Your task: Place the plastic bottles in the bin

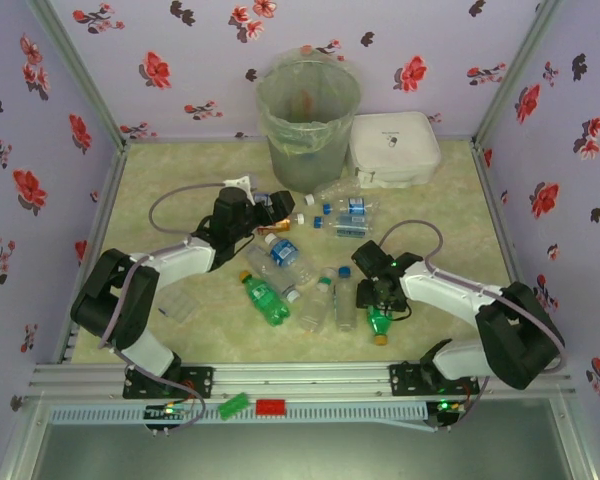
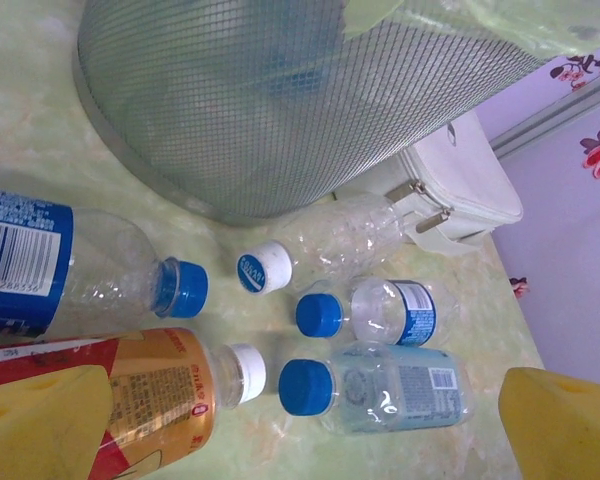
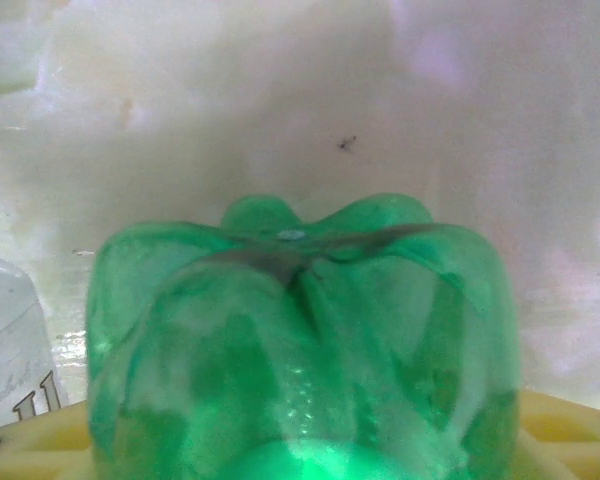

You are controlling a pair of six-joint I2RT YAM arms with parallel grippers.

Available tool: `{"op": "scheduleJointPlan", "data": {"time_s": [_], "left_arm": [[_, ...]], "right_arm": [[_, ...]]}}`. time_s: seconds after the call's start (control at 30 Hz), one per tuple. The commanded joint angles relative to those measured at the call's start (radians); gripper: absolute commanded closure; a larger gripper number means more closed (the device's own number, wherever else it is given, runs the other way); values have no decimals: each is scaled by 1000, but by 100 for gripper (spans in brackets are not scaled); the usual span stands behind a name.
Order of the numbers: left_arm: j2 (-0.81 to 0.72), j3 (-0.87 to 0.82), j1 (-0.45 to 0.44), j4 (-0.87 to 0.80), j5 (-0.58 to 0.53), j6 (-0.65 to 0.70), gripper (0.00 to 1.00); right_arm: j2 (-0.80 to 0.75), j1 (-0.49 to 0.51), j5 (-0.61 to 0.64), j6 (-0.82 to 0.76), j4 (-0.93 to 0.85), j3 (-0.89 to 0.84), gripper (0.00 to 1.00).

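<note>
- The tall round grey-green bin (image 1: 308, 120), lined with a see-through plastic bag folded over its rim, stands at the back of the cream marbled counter (image 1: 470, 215), just beside a flat white square box (image 1: 393, 148). Up close in the left wrist view, the bin's wall is fine wire mesh.
- The bottles are lying on their sides in a loose scatter mid-counter, in front of the bin.
- The left fingers (image 2: 40, 425) are yellow-padded and spread wide apart, so nothing's gripped. They hover over the cluster nearest the bin.
- Next to one pad lies a red-orange labelled bottle with a white cap (image 2: 150, 395), and above it a big clear bottle with a blue label and blue cap (image 2: 70, 265).
- Further along there's a crinkled clear bottle with a white cap (image 2: 330, 245), a stubby clear bottle with a blue cap (image 2: 375, 310) and a pale bluish bottle with a blue cap (image 2: 380, 385).
- The right fingers (image 3: 580, 440) are closing on a green plastic bottle with a yellow cap (image 1: 379, 322), near the counter's front edge. Its lobed base sits right in front of the wrist camera.
- A second green bottle (image 1: 265, 300) lies left of centre, with a couple of clear ones between the two.
</note>
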Motion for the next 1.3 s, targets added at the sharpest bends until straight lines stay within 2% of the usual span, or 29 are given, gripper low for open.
{"op": "scheduleJointPlan", "data": {"time_s": [0.0, 0.2, 0.43, 0.67, 0.87, 1.07, 1.27], "left_arm": [[-9, 34, -5, -14, -16, 27, 0], [-5, 34, -4, -20, -21, 24, 0], [-24, 19, 8, -26, -34, 21, 0], [-79, -13, 32, -42, -55, 34, 0], [-128, -60, 56, -49, -63, 35, 1], [-192, -104, 75, -63, -78, 36, 0], [-231, -115, 85, -92, -82, 48, 0]], "right_arm": [[0, -3, 1, -6, 7, -16, 36], [-35, -2, 14, -15, 6, -13, 47], [-77, -33, 29, -77, -2, 76, 53], [-43, -110, -6, -187, 46, 284, 55], [57, -167, -80, -241, 151, 514, 56], [164, -177, -147, -280, 271, 780, 56], [262, -180, -207, -264, 440, 962, 57]]}}
